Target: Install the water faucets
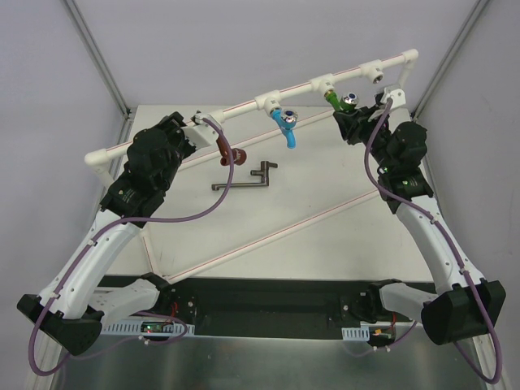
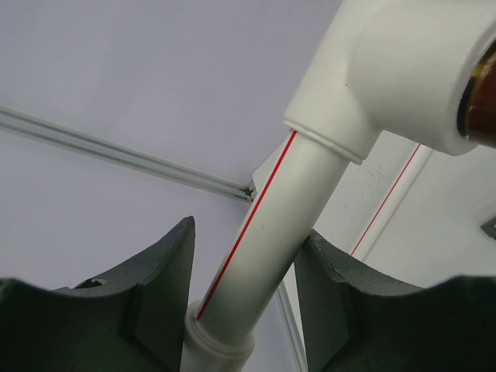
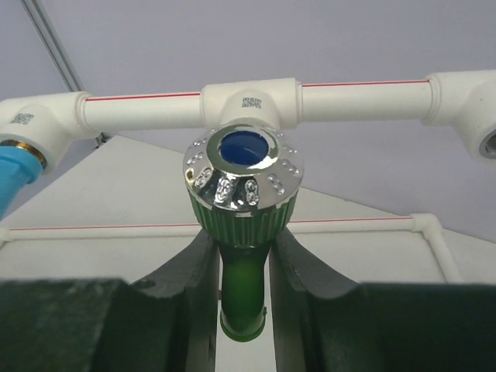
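The white pipe frame (image 1: pixel 244 106) runs across the back of the table. The bright blue faucet (image 1: pixel 286 122) hangs from a middle tee; its blue body also shows at the left edge of the right wrist view (image 3: pixel 14 169). My right gripper (image 1: pixel 349 115) is shut on the green faucet (image 1: pixel 338 100), whose end sits at the tee beside it. In the right wrist view the fingers (image 3: pixel 200 263) clamp the ribbed green body (image 3: pixel 242 213) under its silver cap. The reddish-brown faucet (image 1: pixel 228 151) sits just right of my left gripper (image 1: pixel 197 123). That gripper is shut on the pipe (image 2: pixel 271 232).
A dark metal L-shaped faucet (image 1: pixel 244 180) lies on the table near the middle. Thin white pipes with red stripes (image 1: pixel 284 234) lie diagonally across the table. Metal enclosure posts (image 1: pixel 93 49) stand at the back corners. An open tee (image 1: pixel 374 75) is further right on the frame.
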### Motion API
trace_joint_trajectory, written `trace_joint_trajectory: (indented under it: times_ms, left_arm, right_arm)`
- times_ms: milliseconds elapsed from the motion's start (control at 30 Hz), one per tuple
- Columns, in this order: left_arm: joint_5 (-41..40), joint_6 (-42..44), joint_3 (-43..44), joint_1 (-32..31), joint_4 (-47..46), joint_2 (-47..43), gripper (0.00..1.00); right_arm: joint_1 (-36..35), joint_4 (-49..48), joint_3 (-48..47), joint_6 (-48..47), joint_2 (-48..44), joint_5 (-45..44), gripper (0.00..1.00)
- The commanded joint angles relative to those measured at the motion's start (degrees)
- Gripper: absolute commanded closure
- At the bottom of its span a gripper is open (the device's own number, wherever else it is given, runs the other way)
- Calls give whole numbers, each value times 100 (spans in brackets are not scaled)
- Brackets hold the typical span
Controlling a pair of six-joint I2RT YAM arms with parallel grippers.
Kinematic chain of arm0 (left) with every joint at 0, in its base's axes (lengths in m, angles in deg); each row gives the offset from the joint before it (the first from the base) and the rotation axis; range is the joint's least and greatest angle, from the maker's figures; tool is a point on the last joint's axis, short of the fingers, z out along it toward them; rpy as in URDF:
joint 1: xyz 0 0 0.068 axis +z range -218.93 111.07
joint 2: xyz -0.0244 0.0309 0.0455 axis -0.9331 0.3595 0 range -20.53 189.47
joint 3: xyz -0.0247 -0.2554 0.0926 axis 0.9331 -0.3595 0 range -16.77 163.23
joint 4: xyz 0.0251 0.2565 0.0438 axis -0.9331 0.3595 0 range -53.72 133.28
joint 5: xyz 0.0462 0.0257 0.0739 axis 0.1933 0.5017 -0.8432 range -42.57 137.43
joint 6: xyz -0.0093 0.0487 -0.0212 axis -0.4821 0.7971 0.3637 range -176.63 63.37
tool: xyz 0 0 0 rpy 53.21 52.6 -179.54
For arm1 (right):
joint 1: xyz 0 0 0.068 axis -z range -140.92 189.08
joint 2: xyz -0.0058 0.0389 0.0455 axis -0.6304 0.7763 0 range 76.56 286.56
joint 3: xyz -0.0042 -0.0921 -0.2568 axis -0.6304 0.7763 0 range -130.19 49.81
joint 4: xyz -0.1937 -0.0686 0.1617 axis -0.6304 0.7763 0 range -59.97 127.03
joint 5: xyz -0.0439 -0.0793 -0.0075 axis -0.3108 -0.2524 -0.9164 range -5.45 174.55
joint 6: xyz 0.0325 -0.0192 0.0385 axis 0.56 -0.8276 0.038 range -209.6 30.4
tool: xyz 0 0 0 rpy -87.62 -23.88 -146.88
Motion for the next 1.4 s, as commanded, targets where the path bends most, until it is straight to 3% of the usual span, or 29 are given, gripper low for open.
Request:
trace_joint_trajectory:
  times_ms: [0, 667, 1367]
  left_arm:
    - [430, -1727, -316, -41, 650, 52, 100]
    - [386, -1691, -360, -41, 650, 34, 100]
    - [421, -1674, -421, -41, 615, 61, 100]
  right_arm:
    - [-77, -294, -238, 1059, 311, -415, 98]
    - [222, -206, -317, 3811, 820, -213, 98]
    - [284, -847, 8, 6517, 1181, 85, 98]
